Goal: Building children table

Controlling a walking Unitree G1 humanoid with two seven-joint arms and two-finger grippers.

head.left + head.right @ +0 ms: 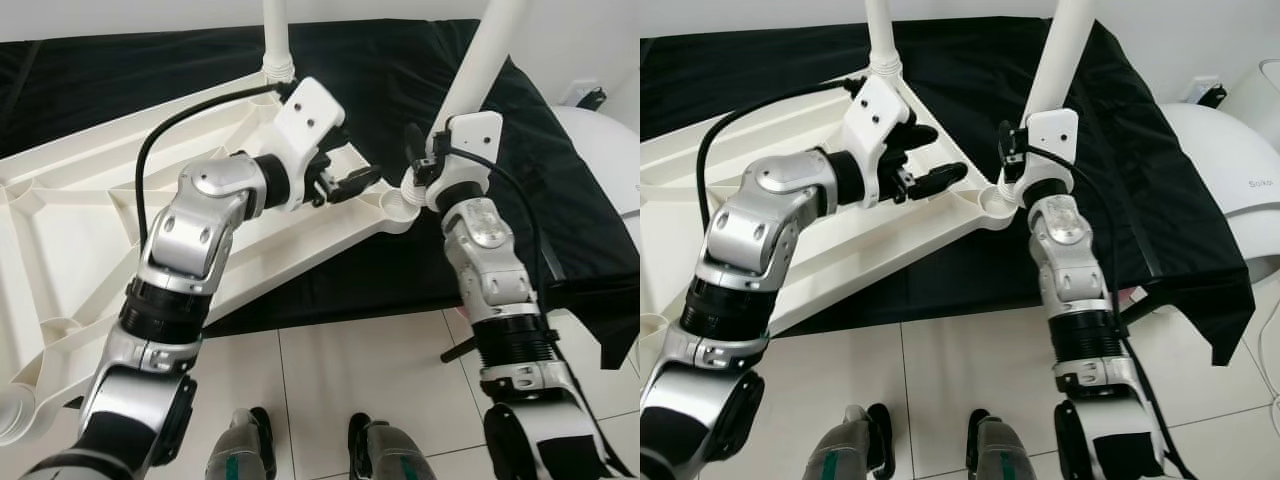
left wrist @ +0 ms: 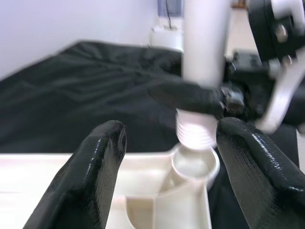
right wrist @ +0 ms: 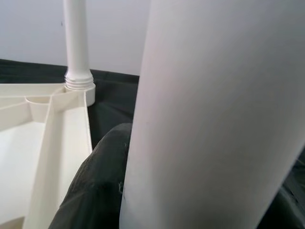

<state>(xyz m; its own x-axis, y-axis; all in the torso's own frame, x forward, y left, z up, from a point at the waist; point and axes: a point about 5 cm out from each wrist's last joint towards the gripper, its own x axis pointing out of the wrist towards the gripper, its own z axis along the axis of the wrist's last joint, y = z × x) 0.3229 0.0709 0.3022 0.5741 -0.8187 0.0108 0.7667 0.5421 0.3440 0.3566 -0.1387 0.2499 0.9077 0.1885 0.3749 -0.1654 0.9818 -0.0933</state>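
Upturned white tabletop [image 1: 70, 240] lies on black cloth [image 1: 970, 60], right pincer [image 1: 1012, 150] clamped round a white leg [image 1: 478, 60] held tilted over the corner socket [image 2: 193, 164], left pincer [image 1: 925, 160] apart just beside, second leg [image 1: 275, 35] upright beyond.

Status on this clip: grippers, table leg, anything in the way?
Right gripper shut on white table leg, threaded end just above corner socket. Left gripper open beside socket. Second leg already seated. Nothing blocking the socket.
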